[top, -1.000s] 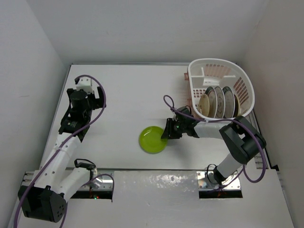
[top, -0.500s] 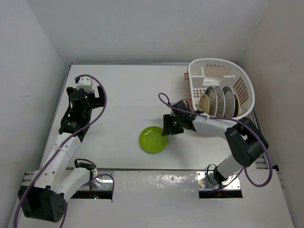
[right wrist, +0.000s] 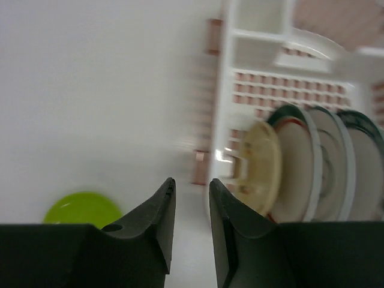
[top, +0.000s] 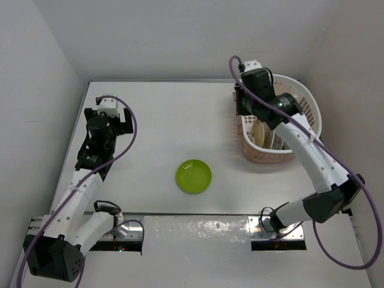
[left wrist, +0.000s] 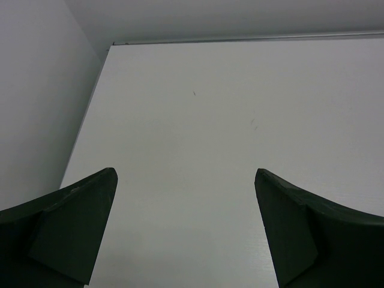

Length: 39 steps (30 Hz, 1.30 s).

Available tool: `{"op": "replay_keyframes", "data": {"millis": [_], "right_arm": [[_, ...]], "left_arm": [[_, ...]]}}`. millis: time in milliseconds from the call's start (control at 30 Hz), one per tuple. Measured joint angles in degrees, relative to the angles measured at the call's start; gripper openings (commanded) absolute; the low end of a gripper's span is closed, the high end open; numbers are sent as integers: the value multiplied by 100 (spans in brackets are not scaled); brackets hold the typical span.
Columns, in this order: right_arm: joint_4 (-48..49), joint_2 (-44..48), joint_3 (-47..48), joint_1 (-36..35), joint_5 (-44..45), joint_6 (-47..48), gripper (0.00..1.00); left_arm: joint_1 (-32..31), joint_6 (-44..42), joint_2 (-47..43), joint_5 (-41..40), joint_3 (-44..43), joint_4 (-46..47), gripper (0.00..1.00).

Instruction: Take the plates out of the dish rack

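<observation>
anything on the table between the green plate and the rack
No, that stretch of table is bare between the green plate and the rack, clearest in the top view.

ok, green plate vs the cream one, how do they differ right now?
Pose: the green plate lies flat; the cream plate stands on edge. Place: green sits alone on the table, cream is slotted in the dish rack beside other plates. Colour: lime versus pale cream. Shared: both round, neither gripped.

Blurred dish rack (right wrist: 288,90) and plates (right wrist: 297,168)
</observation>
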<state>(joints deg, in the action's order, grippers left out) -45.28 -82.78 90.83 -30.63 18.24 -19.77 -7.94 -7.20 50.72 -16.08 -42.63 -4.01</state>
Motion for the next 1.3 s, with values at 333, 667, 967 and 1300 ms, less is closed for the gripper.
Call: {"op": "replay_keyframes", "data": {"millis": [333, 667, 967, 1300], "right_arm": [[-1058, -723, -203, 1139, 1078, 188, 29], [-817, -905, -872, 1405, 1147, 310, 30], [-382, -1274, -1268, 1443, 1029, 308, 23], [-229, -1320, -1412, 1456, 1294, 339, 0]], "left_arm": [[0, -55, -7, -7, 94, -4, 97], [0, -55, -7, -7, 146, -13, 97], [0, -48, -15, -31, 186, -50, 97], [0, -48, -17, -63, 236, -142, 97]]}}
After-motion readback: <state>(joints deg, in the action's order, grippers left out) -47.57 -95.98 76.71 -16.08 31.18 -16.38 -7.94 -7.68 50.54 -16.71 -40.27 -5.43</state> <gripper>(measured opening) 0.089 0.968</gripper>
